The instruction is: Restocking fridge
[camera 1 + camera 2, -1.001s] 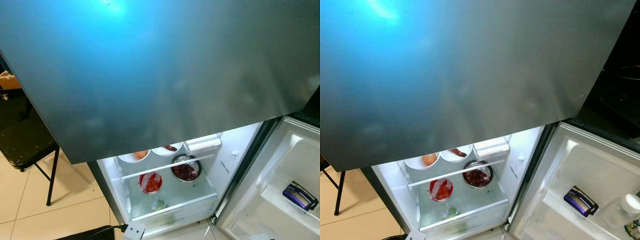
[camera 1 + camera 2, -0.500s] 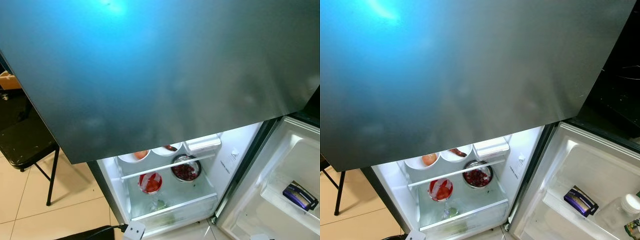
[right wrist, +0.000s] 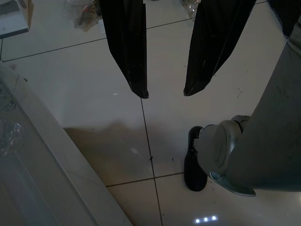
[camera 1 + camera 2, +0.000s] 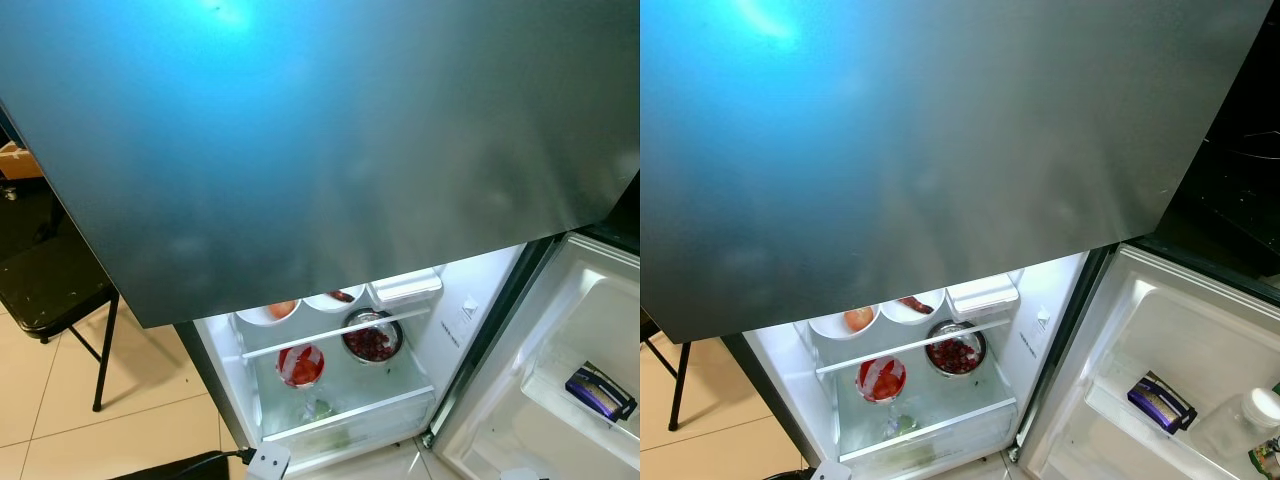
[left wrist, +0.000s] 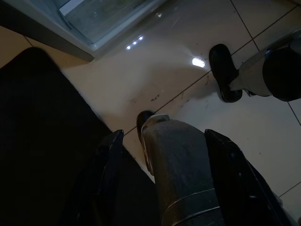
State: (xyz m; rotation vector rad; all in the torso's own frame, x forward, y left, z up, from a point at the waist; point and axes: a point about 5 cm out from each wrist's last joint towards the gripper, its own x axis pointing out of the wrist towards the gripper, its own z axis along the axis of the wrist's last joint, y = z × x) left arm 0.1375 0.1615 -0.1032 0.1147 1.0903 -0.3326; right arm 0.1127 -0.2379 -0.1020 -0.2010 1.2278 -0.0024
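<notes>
I face a grey fridge (image 4: 320, 150) whose upper door is closed. Its lit lower compartment (image 4: 330, 360) stands open, with the door (image 4: 560, 370) swung to my right. Inside are two white bowls (image 4: 268, 313), a steel bowl of red food (image 4: 371, 340), a red-filled dish (image 4: 300, 365) and a white box (image 4: 405, 287). A purple packet (image 4: 598, 392) and a clear bottle (image 4: 1245, 420) sit in the door shelf. My left gripper (image 5: 164, 136) hangs open above the floor near my leg. My right gripper (image 3: 165, 93) also hangs open over the tiles.
A black folding chair (image 4: 50, 285) stands to the left of the fridge. A white part of my left arm with a black cable shows in front of the fridge. A dark mat (image 5: 42, 141) lies under my left side. My feet (image 3: 211, 150) stand on beige tiles.
</notes>
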